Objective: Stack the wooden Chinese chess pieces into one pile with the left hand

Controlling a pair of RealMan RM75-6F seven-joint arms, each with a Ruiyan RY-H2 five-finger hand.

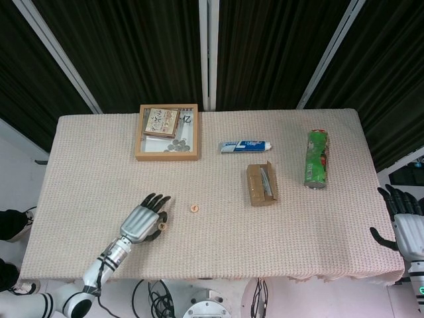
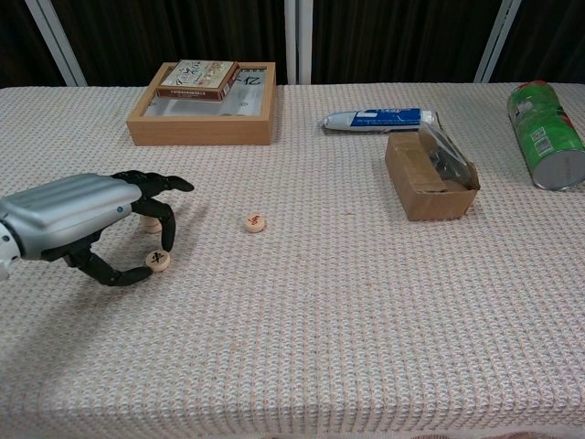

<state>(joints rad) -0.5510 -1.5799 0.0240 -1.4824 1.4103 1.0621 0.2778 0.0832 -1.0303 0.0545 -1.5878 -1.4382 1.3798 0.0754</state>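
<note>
Left hand (image 2: 87,215) low over the near-left part of the table (image 2: 366,320), fingers (image 2: 157,212) curled downward, thumb and one fingertip pinching a wooden chess piece (image 2: 159,260) just above the cloth. In the head view, same hand (image 1: 142,222) angled up and to the right, held piece (image 1: 162,226) showing at the thumb side.

Under the arched fingers, a second pale piece (image 2: 149,221), mostly hidden behind the dark fingertips; hard to tell whether single or already a small stack, and not clearly visible from above.

Third piece, lone chess piece (image 2: 255,222), flat on the cloth to the right of the hand and clear of the fingertips, not touching anything. From above (image 1: 193,209), to the right of the fingertips and slightly farther from the robot.

Key relation, as a judgement: held piece near and slightly right of the hidden one, so a short shift inward and away from the robot to set it on top; the lone piece then a sideways reach to the right. No long axis to speak of: round discs, lying flat.

Right hand (image 1: 405,222) at the far right table edge, fingers apart, holding nothing, well away from every piece. Left hand plainly the nearer one.

Risk: a tilted disc sliding off on release.
</note>
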